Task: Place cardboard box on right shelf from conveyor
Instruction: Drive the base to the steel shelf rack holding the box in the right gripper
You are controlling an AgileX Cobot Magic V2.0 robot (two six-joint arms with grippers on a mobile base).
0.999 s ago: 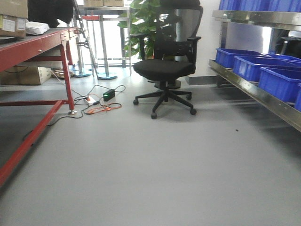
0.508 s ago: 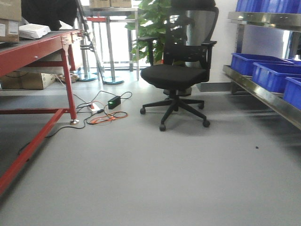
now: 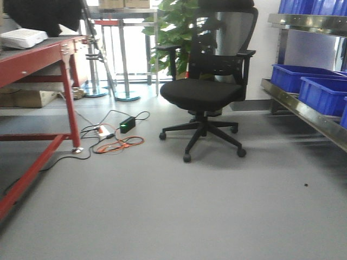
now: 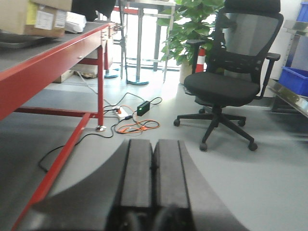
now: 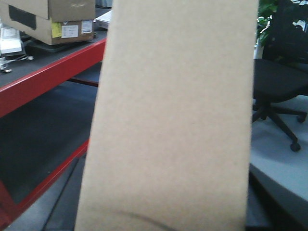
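Observation:
The cardboard box [image 5: 173, 110], plain tan and unmarked, fills the middle of the right wrist view, held upright and close to the camera. My right gripper [image 5: 166, 202] is shut on it, with only dark finger edges [image 5: 257, 207] showing beside the box. My left gripper [image 4: 153, 142] is shut on nothing, pads pressed together above the grey floor. The conveyor [image 3: 32, 57] with its red edge stands at the left, and shows again as the conveyor [image 5: 48, 77]. The right shelf [image 3: 303, 111], shiny steel, runs along the right side.
A black office chair [image 3: 203, 92] stands ahead in mid-floor. Cables and a power strip [image 3: 116, 135] lie by the conveyor leg. Blue bins [image 3: 320, 86] sit on the shelf. Labelled brown cartons [image 5: 57, 21] rest on the conveyor. A plant [image 3: 171, 32] stands behind the chair.
The front view has advanced: the chair looms larger, the shelf has slid toward the right edge, and the cartons at the left have left the frame.

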